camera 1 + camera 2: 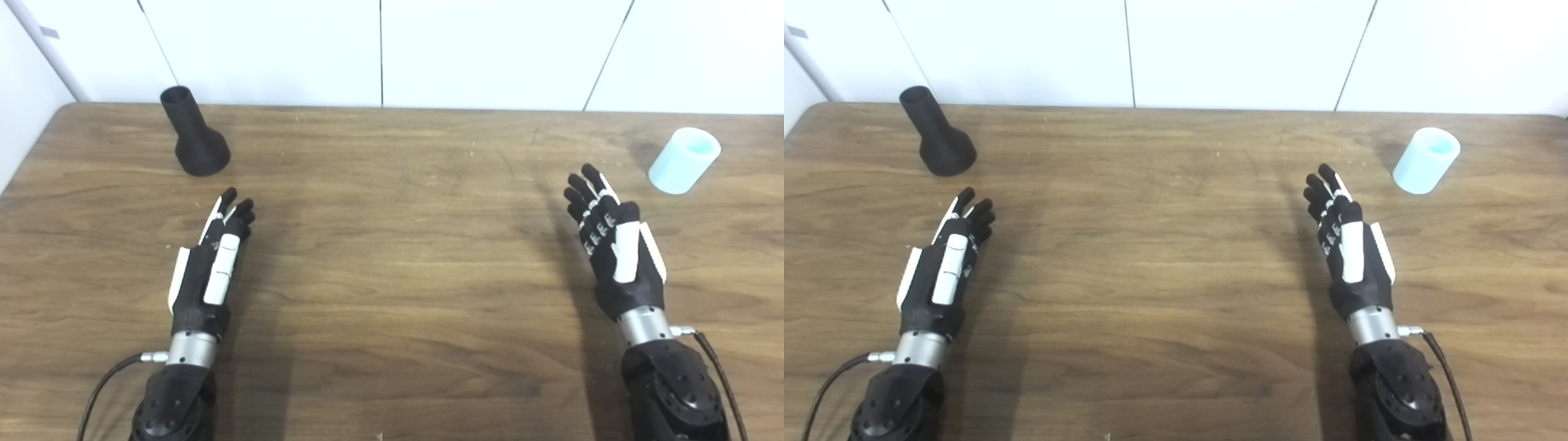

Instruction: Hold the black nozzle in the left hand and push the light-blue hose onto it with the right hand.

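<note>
On the wooden table (392, 257), brown and streaked with grain, nothing lies between either hand and its part, and a white panelled wall (490, 49) runs behind the far edge. Toward the table's far left corner stands the black nozzle (195, 135), matte, a narrow open tube flaring to a wide base that rests on the wood. The left hand (211, 263) hovers nearer the table's front edge, empty, fingers extended and loosely spread, the nozzle beyond its fingertips and apart from them. The right hand (615, 245) is likewise empty, fingers apart. Beyond it and further right stands the light-blue hose (684, 160), a short, smooth hollow cylinder, near the table's far right side.
</note>
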